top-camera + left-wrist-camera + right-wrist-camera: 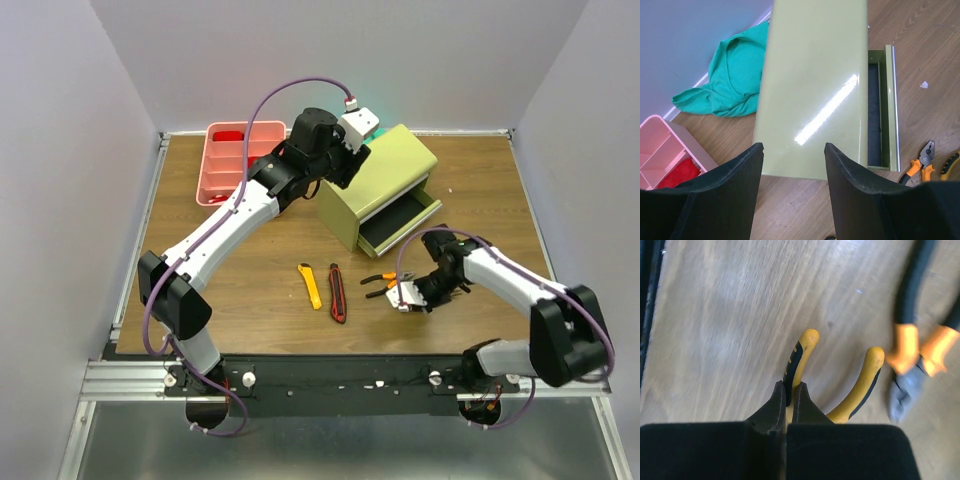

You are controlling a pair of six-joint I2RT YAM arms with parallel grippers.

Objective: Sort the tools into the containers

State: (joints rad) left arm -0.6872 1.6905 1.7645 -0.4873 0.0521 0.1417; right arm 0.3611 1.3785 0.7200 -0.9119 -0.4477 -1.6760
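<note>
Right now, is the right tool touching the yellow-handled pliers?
Touching. Right wrist view: the right tool is pinched on one handle of the yellow-handled pliers.

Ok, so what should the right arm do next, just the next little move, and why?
Probably lift straight up a little. The right gripper looks shut on one handle of the yellow-handled pliers, which lie on the table, with the orange-handled pliers close beside them. A clean lift tests the grip before heading to the open drawer.
</note>
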